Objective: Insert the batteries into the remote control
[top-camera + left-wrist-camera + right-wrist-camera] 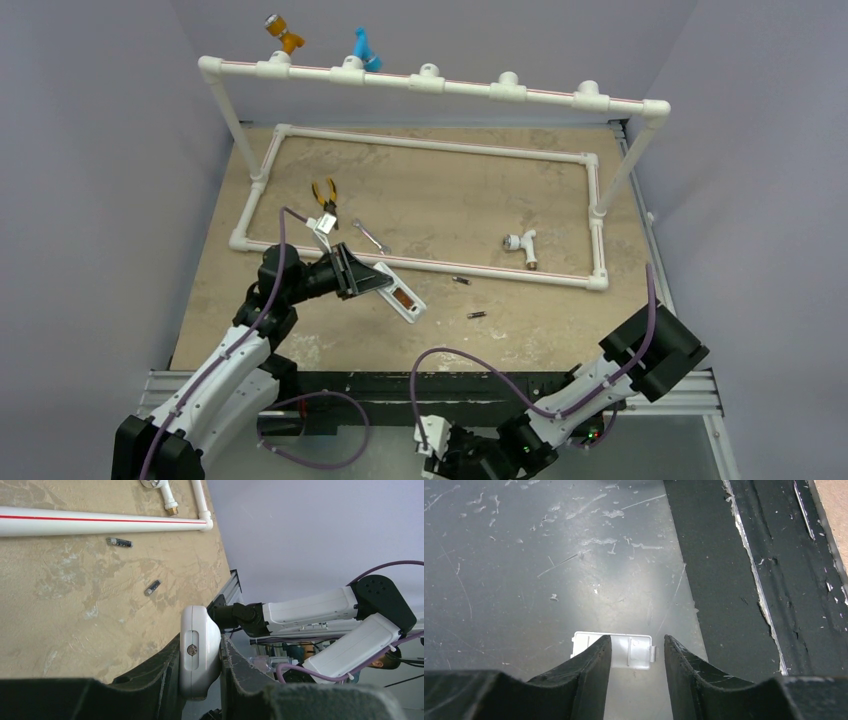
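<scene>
Remote control (405, 300): a slim white plastic handset that looks raised and tilted over the worktop (450, 190). Its back is turned up, so the brownish recessed compartment shows.
Left gripper (200, 647): clamped across the remote control's front and back faces near one end. The rounded end cap pokes out between the dark fingers.
Batteries (461, 281): two thin dark cylinders with metal ends, lying loose on the worktop to the right of the remote control. One is just beside the pipe frame (500, 270); the second (477, 315) lies nearer the front edge, apart from the first.
Right gripper (638, 640): jaws apart, hanging below the worktop's front edge over a scratched grey surface (524, 555). A small white cover piece (631, 652) shows beyond the fingertips and does not look gripped.
Handling, batteries: probably light, rigid and smooth, so likely to roll. I would pinch one across the middle of the barrel.
Handling, remote control: a light, stiff, slick shell that may pivot in the grip when a battery is pressed in.
Textures: the worktop is matte, mottled tan; the pipe is glossy white with a red stripe.
</scene>
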